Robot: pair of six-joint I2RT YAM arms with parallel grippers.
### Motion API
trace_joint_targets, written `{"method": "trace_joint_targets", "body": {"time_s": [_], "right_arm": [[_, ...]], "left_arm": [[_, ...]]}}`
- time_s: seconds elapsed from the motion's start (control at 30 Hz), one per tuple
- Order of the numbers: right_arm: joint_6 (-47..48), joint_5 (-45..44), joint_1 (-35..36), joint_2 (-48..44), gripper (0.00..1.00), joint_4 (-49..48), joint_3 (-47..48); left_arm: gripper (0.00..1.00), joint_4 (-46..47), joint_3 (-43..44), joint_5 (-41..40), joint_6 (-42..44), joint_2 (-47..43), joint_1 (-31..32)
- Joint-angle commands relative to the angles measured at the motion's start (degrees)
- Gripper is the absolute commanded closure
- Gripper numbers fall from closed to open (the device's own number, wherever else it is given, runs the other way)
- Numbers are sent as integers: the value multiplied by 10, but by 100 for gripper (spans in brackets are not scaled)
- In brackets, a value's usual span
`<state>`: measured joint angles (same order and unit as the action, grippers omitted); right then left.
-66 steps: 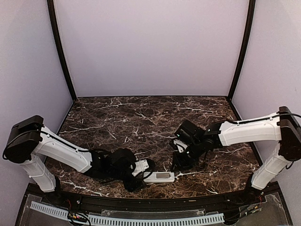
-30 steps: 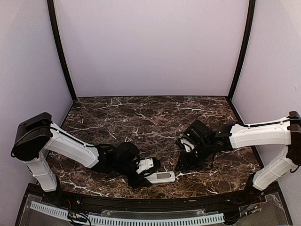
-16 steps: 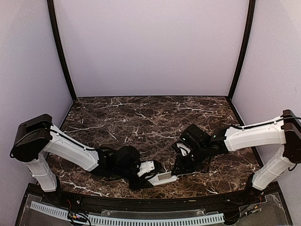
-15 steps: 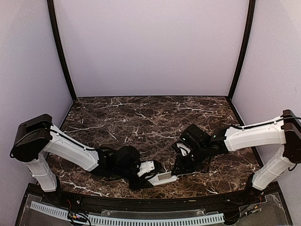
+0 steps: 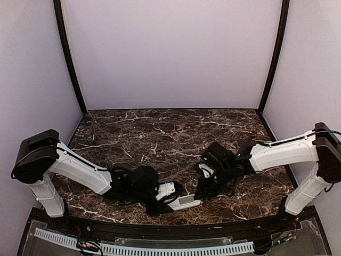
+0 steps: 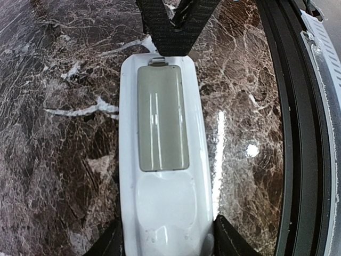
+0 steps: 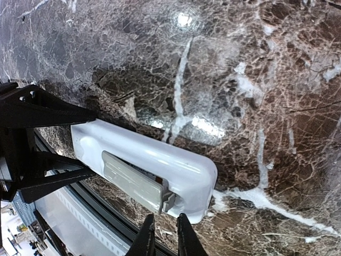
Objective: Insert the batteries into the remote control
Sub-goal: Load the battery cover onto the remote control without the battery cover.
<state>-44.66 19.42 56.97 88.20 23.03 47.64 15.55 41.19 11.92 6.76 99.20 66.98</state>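
Note:
The remote control lies back up near the table's front edge, a grey cover over its bay. My left gripper is shut on the remote's near end, one finger on each long side. In the top view the remote points right from the left gripper. My right gripper has its jaws nearly together with nothing between them. Its tips sit just off the remote's other end, by the cover's small tab. The batteries are out of view.
A black rail runs along the table's front edge, right beside the remote, with a white slotted strip beyond it. Dark marble tabletop stretches behind both arms to the walls.
The left gripper has closed in on the remote, which now sits slightly turned. The right gripper has come down and toward the front edge to the remote's end, its jaws narrowing.

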Motion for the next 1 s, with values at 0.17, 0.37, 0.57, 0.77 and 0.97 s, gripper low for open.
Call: {"method": "trace_joint_targets", "body": {"time_s": [0.17,0.37,0.57,0.77,0.97], "right_arm": [[3,-1,2,19,89,-17,19],[3,6,2,31,94,-29,20],[0,11,3,33,96,-37,14],[-5,19,5,38,99,-48,9],[-24,36,13,46,100,-78,-4]], "left_arm": [[51,-92,-28,5,-17,12,5],[51,-94,-25,6,-17,14,5],[51,-97,-23,5,-18,17,5],[51,-99,-22,6,-18,19,5],[51,-100,-21,6,-17,20,5]]}}
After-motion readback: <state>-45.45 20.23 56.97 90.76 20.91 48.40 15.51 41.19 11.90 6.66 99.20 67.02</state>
